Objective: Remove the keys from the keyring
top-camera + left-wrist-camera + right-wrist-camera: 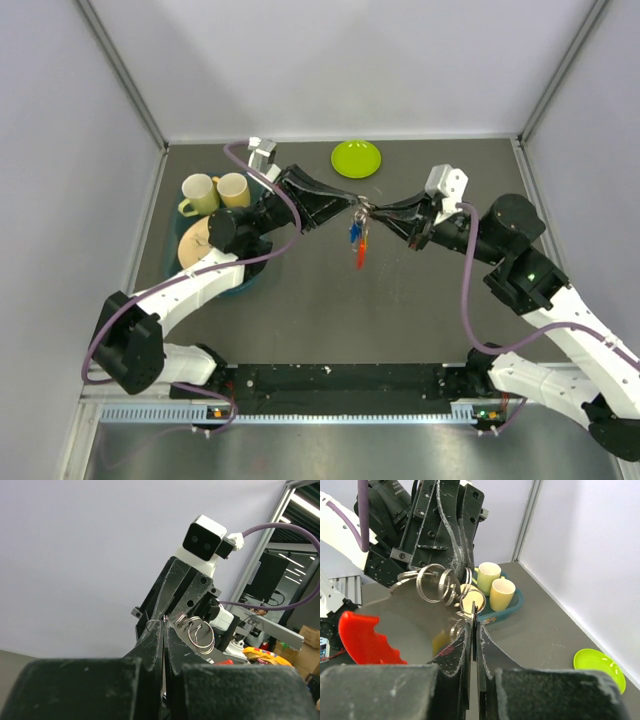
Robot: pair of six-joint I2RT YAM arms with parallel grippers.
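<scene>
Dangling keys (358, 240), tips apparently downward.

Item: my table (330, 320), dark grey matte top, pale wall panels (60, 150) on three sides. Lying directly on it: one lime-green dish (356, 157), at the far edge near the middle, and one teal tray (243, 284), on my left side. The tray carries a greenish-yellow cup (199, 193), a yellow cup (234, 189) and a tan disc (193, 243).

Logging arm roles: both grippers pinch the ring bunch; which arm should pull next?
Probably the right. Both are shut on the keyring; the red key hangs close beside the right gripper, so the left gripper can anchor.
</scene>
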